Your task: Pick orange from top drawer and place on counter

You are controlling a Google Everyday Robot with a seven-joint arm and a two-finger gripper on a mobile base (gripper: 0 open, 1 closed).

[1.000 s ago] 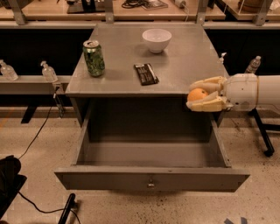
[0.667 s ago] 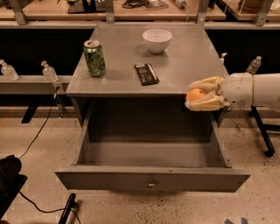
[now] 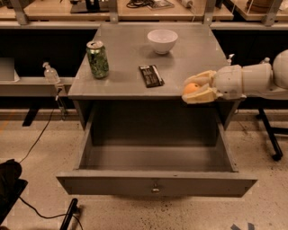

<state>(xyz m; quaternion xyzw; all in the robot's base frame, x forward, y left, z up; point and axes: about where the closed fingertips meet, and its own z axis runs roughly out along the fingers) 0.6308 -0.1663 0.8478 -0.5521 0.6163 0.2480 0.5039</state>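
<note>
- The camera view looks down from the front on a grey cabinet; there is only this one view.
- The gripper comes in from the right on a thick white arm and sits at the front right edge of the counter.
- The jaws are closed around the orange: one pale finger lies over the fruit and the other one under it.
- The orange is between the jaws, held up off the drawer, at about the height of the counter's front edge. I cannot tell whether it touches the counter.
- The top drawer is pulled out wide. It lies below the jaws and mostly to their left, and its front panel with the small knob is the part nearest to the camera.
- To the left of the jaws, near them, a dark flat packet lies on the counter.
- Further left of the jaws a green can stands upright on the counter, well apart from the packet.
- Behind the jaws and a little to the left, a white bowl stands at the back part of the counter.
- Far behind the jaws, a long light wooden workbench runs across the top of the view.
- Far to the left of the jaws, a small clear bottle stands on a low shelf beside the cabinet.
</note>
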